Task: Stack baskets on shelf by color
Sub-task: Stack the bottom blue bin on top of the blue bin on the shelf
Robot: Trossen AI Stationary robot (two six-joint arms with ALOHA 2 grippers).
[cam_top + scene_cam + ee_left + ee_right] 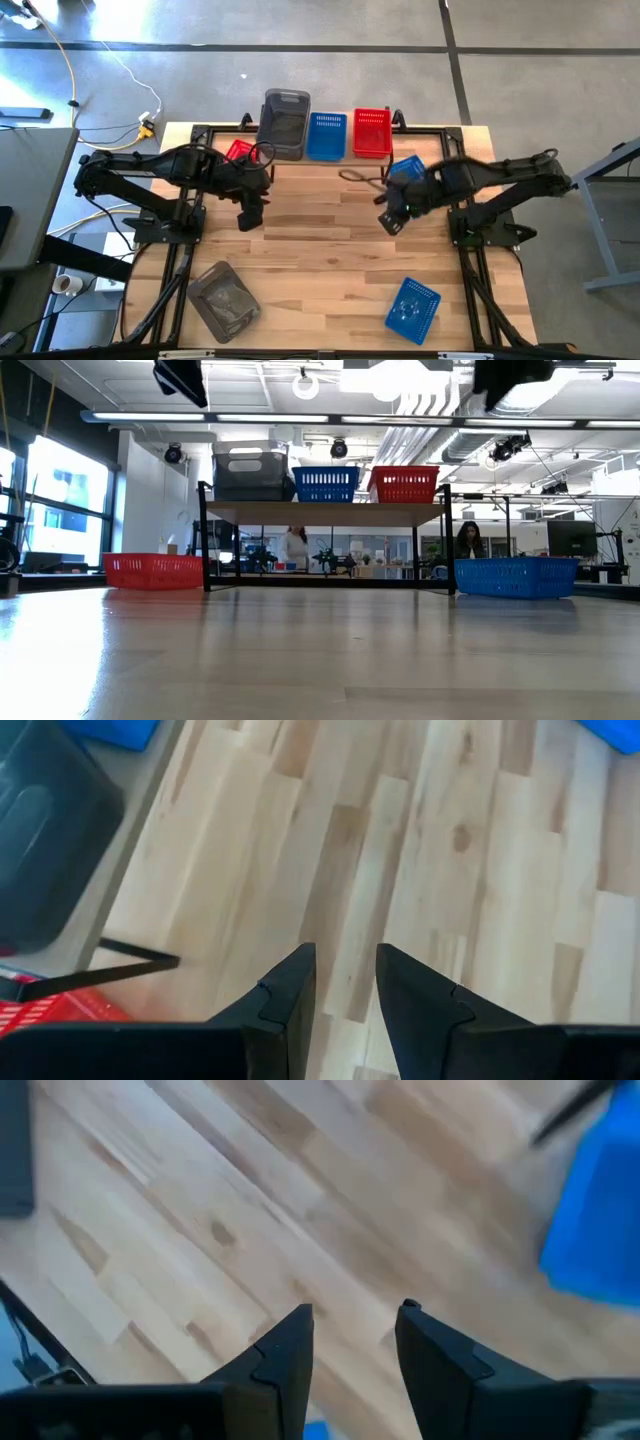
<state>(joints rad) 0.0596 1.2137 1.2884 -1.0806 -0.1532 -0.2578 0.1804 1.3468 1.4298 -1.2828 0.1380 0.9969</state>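
From above, the shelf (330, 160) at the desk's (320, 260) far edge carries a grey stack (285, 125), a blue basket (326, 136) and a red basket (372, 132). A second red basket (240, 151) lies on the desk by the left claw (248, 218), a second blue one (405, 168) beside the right claw (392, 220), a third blue one (412, 308) near the front right and a loose grey basket (224, 298) at the front left. That makes two red and three blue in sight; how many grey ones are nested I cannot tell.

At desk height, the three piles stand side by side on the shelf, with red and blue singles on the desk below.

The left wrist shows its fingers parted, empty, over bare wood.

The right wrist shows the same, blue plastic nearby.

Judging ahead, a thin mesh rim could slip a shallow pinch, or a basket could catch the shelf's edge and topple a stack.
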